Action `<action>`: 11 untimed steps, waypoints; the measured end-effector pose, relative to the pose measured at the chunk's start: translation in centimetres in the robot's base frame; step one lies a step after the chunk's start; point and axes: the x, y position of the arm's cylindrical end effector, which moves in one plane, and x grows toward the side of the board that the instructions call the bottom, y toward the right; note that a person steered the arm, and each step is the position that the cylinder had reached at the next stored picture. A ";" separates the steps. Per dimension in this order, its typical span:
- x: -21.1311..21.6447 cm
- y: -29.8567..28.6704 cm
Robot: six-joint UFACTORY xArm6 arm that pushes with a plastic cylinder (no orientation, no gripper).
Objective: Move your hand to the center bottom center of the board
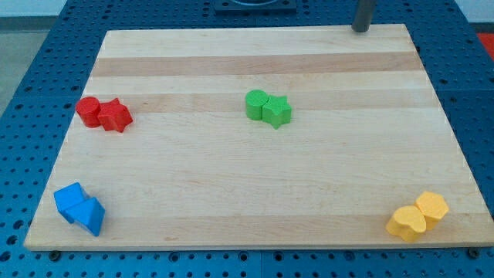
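My tip [360, 29] is at the view's top right, at the far edge of the wooden board [255, 193], far from every block. A green round block [255, 103] and a green star block [277, 111] touch each other near the board's middle, below and left of the tip. A red round block [89, 111] and a red star block [116, 116] touch at the left. Two blue blocks [79, 208] sit together at the bottom left. Two yellow blocks [417, 217] sit together at the bottom right.
The board lies on a blue perforated table [31, 69]. A dark base [255, 6] shows beyond the board's top edge.
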 end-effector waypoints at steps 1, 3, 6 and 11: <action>3.7 0.6; 7.9 1.2; 23.9 0.8; 37.8 -16.2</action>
